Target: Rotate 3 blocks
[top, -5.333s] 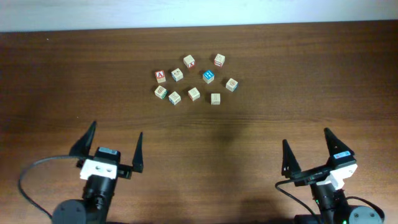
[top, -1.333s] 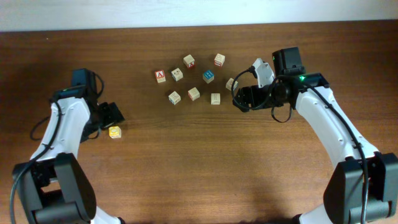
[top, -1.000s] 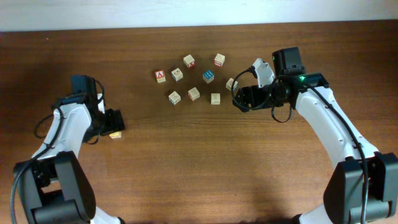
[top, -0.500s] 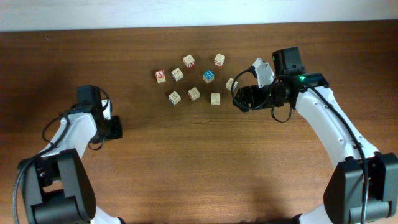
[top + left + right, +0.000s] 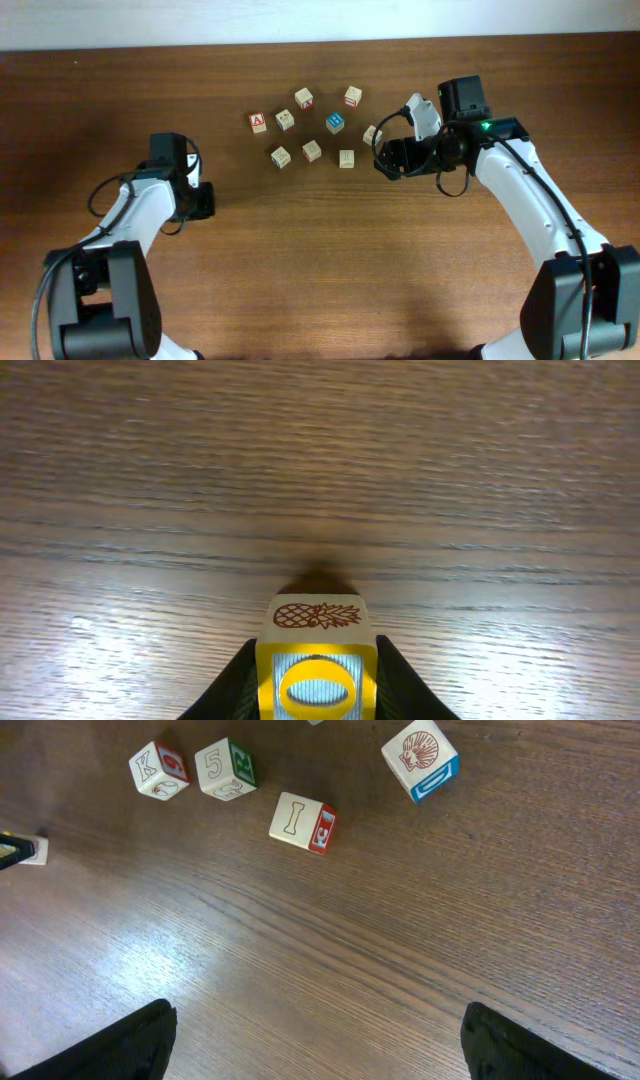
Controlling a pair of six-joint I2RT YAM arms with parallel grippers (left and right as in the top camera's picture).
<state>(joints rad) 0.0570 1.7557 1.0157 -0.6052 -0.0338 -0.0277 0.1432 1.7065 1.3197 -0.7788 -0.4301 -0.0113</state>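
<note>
Beside right pincer [image 5: 382, 156], scattered blocks [image 5: 312, 150]

Bright, even light; soft shadows; pale glare on table [image 5: 140, 965] in 2 wrist views; left view slightly blurry.

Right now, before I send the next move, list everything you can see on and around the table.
Table: one, dark brown wood, under everything.
White surface: one, beyond the table's far edge.
Red A block: one, cluster's left end.
Blue-topped block: one, cluster's middle.
Other blocks: seven, pale wood with printed faces, same far-middle cluster.
Held block: one, pale, pineapple print above a yellow face, between the left gripper's fingers.
Arms: two, white with black joints.
Left gripper: one, black, closed on the held block, left of and nearer than the cluster.
Right gripper: one, black, open, at the cluster's right end.
</note>
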